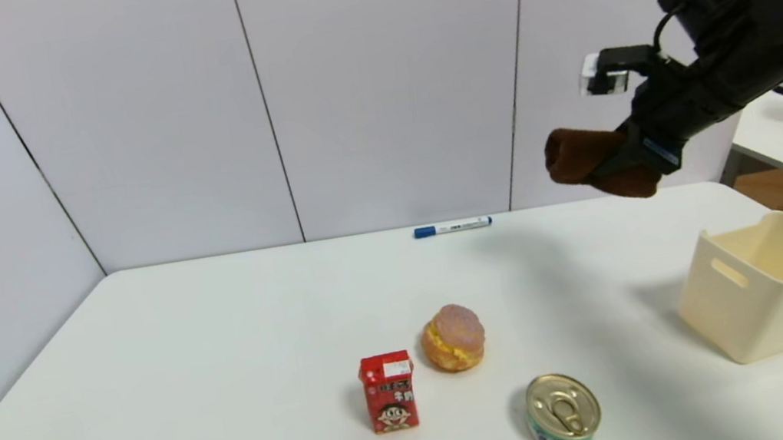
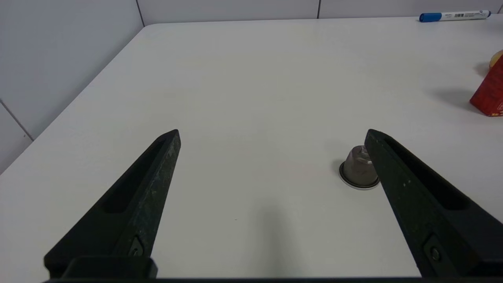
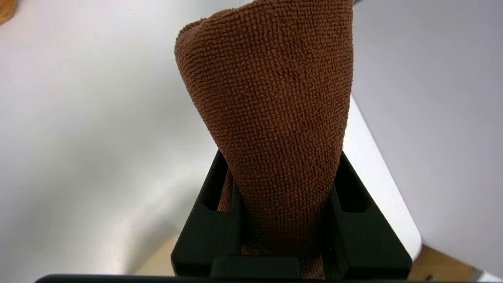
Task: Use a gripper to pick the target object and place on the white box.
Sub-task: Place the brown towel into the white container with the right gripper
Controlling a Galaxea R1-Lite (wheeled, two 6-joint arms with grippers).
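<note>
A: Item one, the right gripper [image 1: 624,166]?
B: Held high above the table [image 1: 225,353], toward two o'clock. Its jaws are clamped tight on the brown towel roll [image 1: 579,153], which is carried clear of every surface.

A: The white box [image 1: 770,284]?
B: Listed at four o'clock, near the table's right edge, well below the towel roll.

A: The left gripper [image 2: 271,165]?
B: Logged at seven o'clock, low over the table, jaws spread wide with nothing between them; a small grey capsule [image 2: 358,169] is seen beside one finger.

A: Remaining stock?
B: Red carton [image 1: 389,391], bun [image 1: 453,337], tin can [image 1: 563,412], blue marker [image 1: 452,227].
</note>
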